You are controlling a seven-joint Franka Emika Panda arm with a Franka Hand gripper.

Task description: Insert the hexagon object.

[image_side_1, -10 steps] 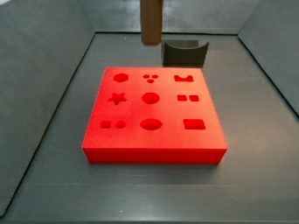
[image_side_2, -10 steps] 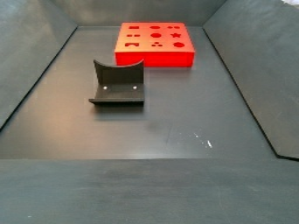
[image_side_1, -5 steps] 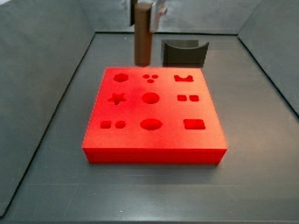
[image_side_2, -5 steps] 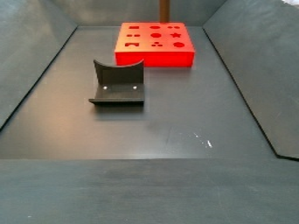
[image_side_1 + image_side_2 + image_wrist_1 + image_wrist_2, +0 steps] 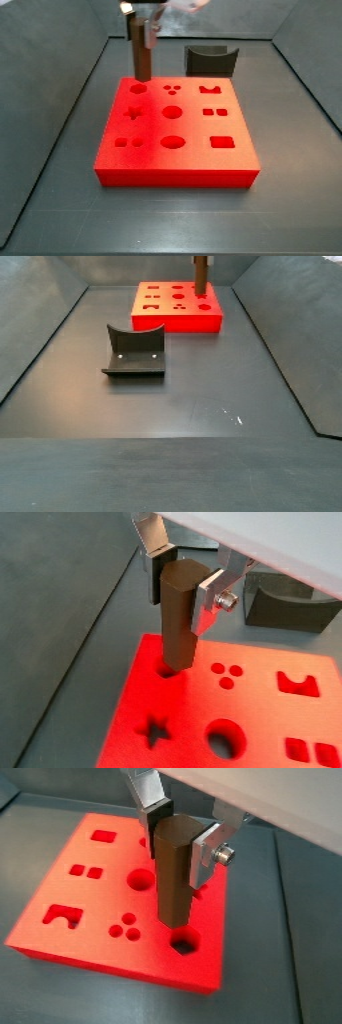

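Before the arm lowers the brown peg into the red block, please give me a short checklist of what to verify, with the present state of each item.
1. Gripper shut on the hexagon object: ok.
2. Peg upright in a side view: ok.
3. Peg tip over the hexagonal hole at the red block's corner: close, exact alignment cannot tell.
4. Peg faces turned to match the hole: cannot tell.
5. Hole free of other pieces: ok.
6. Fixture away from the block: ok.
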